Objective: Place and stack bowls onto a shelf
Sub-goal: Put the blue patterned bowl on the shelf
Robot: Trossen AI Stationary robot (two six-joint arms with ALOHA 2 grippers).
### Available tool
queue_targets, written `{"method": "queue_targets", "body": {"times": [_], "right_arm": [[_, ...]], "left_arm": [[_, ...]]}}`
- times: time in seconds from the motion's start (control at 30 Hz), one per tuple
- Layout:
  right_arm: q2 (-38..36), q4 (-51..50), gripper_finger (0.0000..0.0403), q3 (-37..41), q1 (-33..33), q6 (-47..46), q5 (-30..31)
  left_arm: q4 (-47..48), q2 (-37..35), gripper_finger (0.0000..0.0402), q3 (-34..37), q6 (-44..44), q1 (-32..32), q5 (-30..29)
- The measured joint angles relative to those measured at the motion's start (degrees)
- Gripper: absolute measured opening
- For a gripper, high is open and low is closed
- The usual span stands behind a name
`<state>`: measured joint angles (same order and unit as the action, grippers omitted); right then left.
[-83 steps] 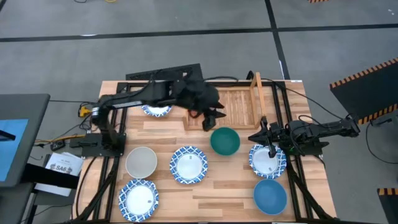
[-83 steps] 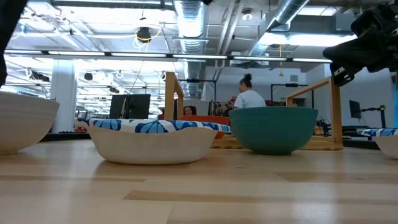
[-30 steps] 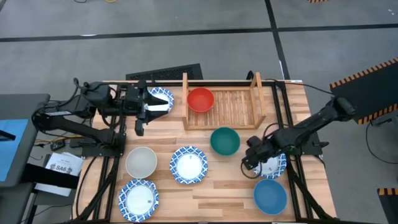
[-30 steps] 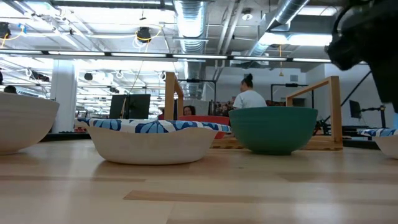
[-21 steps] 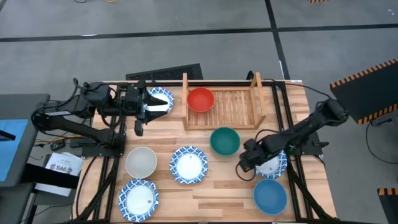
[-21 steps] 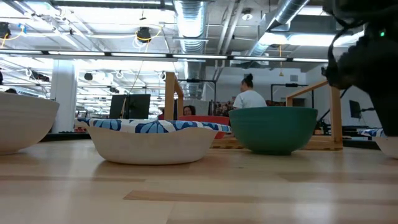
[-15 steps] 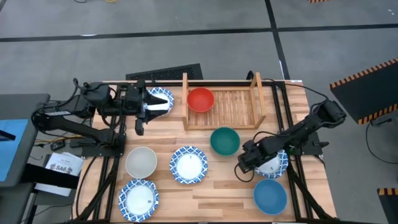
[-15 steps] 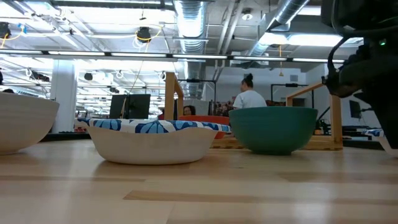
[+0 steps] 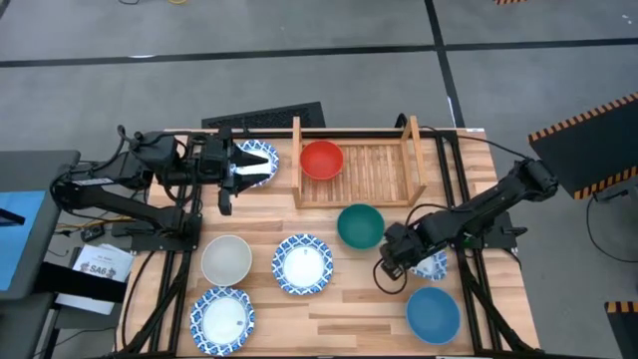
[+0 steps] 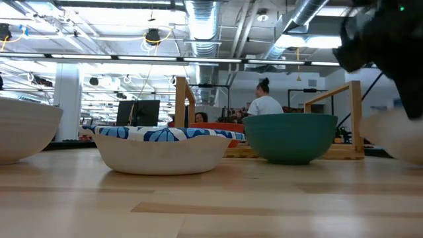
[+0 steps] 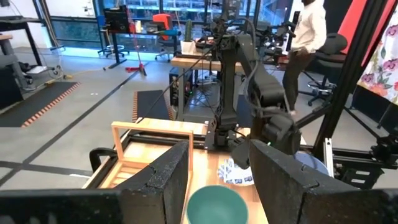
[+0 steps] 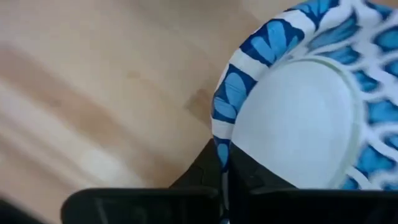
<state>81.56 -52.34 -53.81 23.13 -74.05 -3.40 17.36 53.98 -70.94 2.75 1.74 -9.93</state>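
Observation:
My right gripper (image 9: 397,261) is shut on a white bowl with a blue patterned rim (image 9: 435,265) at the table's right, between the green bowl (image 9: 360,226) and the blue bowl (image 9: 433,312). My left gripper (image 9: 247,172) is open and empty, over another patterned bowl (image 9: 261,155) at the far left. The red bowl (image 9: 321,160) sits on the slats at the left end of the wooden shelf (image 9: 379,170). An off-white bowl (image 9: 226,259) and two more patterned bowls (image 9: 302,264) (image 9: 223,319) rest on the table's near half. My right gripper pinches the patterned bowl's rim (image 12: 221,134) on the side toward the table's left, one finger inside the bowl and one outside. The fingers come down from above and lie across the rim. In the low view the bowl (image 10: 393,135) is tilted and raised off the table.
The shelf's upright side posts (image 9: 410,160) stand at both ends of the rack. The green bowl (image 10: 289,137) stands just in front of the shelf. In the room beyond the table a person (image 10: 264,102) stands; another shows in the left wrist view (image 11: 308,28).
My right gripper has gone a little toward the table's left and near edge at the patterned bowl's rim. In the low view that bowl, which rested on the table at the right, has come up and tipped. The left arm has risen and moved toward the table's left.

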Motion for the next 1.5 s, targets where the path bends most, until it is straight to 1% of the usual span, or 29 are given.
{"method": "queue_targets", "body": {"times": [0.1,0.2,0.27,0.4,0.47,0.57,0.67,0.87,1.03,1.13,1.27,1.5], "right_arm": [[0.1,-2.0,0.0031,-5.4,0.0,6.4,-0.1],[0.1,-2.2,0.0020,-11.9,0.0,14.7,-1.5],[0.1,-3.3,0.0020,-16.9,0.0,19.0,-2.5],[0.1,-9.4,0.0020,-27.8,-0.5,25.9,-4.4],[0.4,-13.5,0.0020,-32.4,-1.3,28.5,-3.7],[1.7,-16.7,0.0020,-36.9,-3.7,33.0,1.7],[3.9,-16.5,0.0020,-38.4,-8.2,40.1,7.6],[12.2,-19.6,0.0020,-38.5,-19.7,52.2,15.0],[20.9,-20.6,0.0020,-38.5,-28.6,58.0,21.8],[25.4,-20.7,0.0020,-38.4,-32.6,59.2,21.8],[30.3,-20.7,0.0020,-38.4,-35.7,59.3,21.8],[35.5,-20.4,0.0020,-38.0,-38.0,59.1,23.4]], "left_arm": [[0.3,0.0,0.0153,0.0,0.0,0.0,0.0],[0.5,0.0,0.0153,0.0,0.0,0.0,-0.2],[1.2,0.0,0.0153,0.0,0.0,0.0,-1.1],[2.8,0.0,0.0153,0.0,0.0,0.0,-1.5],[3.1,0.0,0.0153,0.0,0.0,0.0,-1.5],[3.1,0.0,0.0153,0.0,0.0,0.0,-1.5],[3.1,0.0,0.0153,0.0,0.0,0.0,-1.6],[3.1,0.0,0.0153,0.0,0.0,0.0,-2.1],[2.8,0.0,0.0153,0.0,0.0,0.0,-2.1],[2.8,0.0,0.0153,0.0,0.0,0.0,-1.9],[2.8,0.0,0.0153,0.0,0.0,0.0,-1.9],[2.7,0.0,0.0153,0.0,0.0,0.0,-1.9]]}}
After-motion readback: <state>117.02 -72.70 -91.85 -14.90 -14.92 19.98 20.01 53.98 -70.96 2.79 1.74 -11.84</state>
